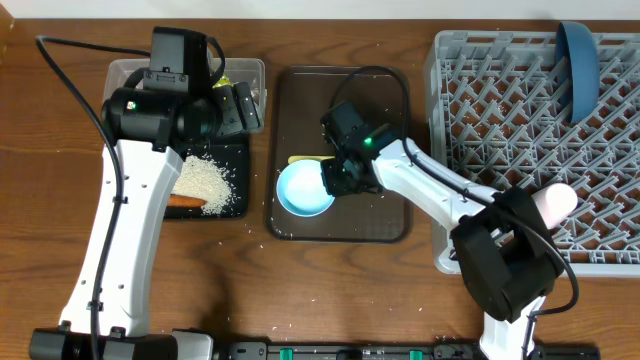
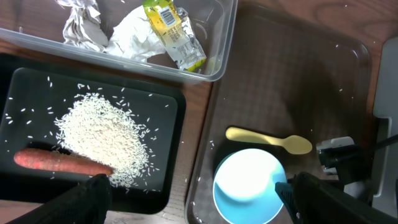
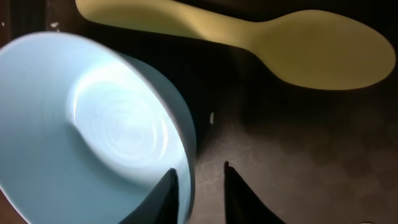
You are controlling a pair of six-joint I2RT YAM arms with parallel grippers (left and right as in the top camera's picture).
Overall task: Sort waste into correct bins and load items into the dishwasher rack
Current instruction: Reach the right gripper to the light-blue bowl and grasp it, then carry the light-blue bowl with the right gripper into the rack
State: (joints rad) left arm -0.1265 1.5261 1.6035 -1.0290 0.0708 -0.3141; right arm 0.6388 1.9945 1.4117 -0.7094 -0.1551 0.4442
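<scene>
Rice (image 2: 102,137), carrot (image 2: 59,162) in black tray (image 2: 163,121)

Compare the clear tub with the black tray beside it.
The clear tub is see-through with taller walls; the black tray is opaque and shallow. The tub holds crumpled paper and a yellow-green wrapper; the tray holds rice and a carrot. Both are rectangular and sit side by side.

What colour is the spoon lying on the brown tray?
The spoon is pale yellow, plain with no pattern; the right wrist view shows it best.
</scene>
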